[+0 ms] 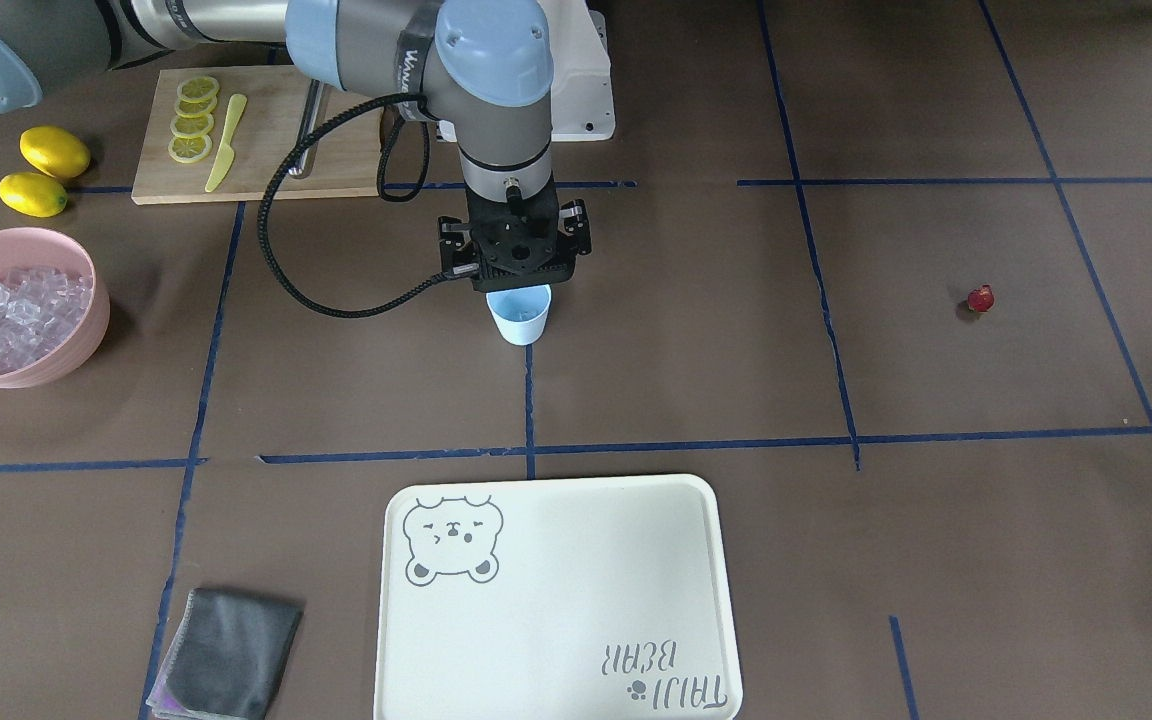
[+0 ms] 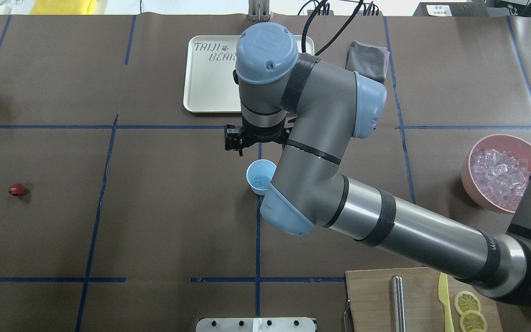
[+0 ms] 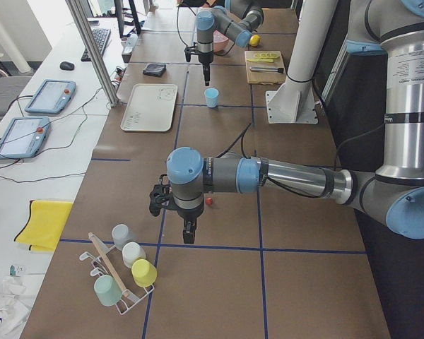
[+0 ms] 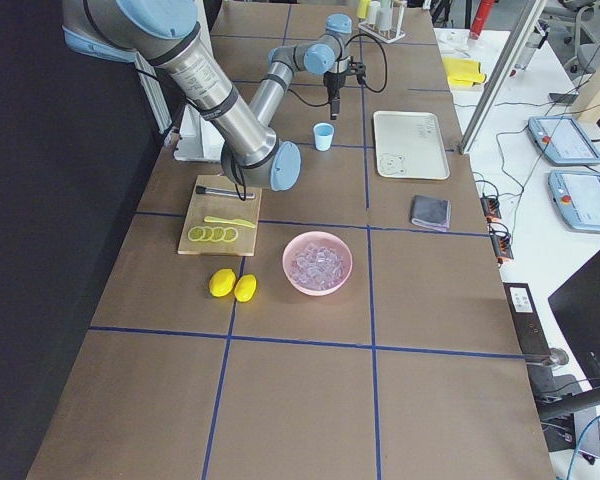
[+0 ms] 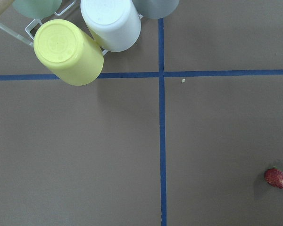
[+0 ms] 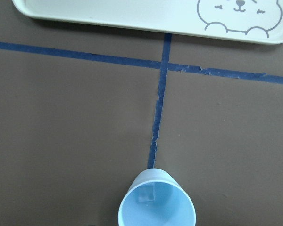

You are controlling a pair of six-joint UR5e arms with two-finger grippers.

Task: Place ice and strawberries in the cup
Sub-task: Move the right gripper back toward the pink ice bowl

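Note:
The light-blue cup (image 1: 521, 318) stands upright mid-table. It also shows in the overhead view (image 2: 259, 178). In the right wrist view the cup (image 6: 156, 207) holds one clear ice cube (image 6: 147, 193). My right gripper (image 1: 516, 262) hangs just above the cup, open and empty. The heap of ice (image 1: 11, 310) lies in a pink bowl (image 1: 86, 345). The red strawberry (image 1: 980, 298) lies alone on the table, and shows in the left wrist view (image 5: 274, 178). My left gripper (image 3: 187, 236) hovers near it, toward the cup rack; I cannot tell whether it is open.
A cream bear tray (image 1: 556, 600) and a grey cloth (image 1: 226, 655) lie beyond the cup. A cutting board (image 1: 276, 160) with lemon slices and a yellow knife, and two lemons (image 1: 54, 150), sit by the bowl. A rack of upturned cups (image 3: 124, 272) stands by the left gripper.

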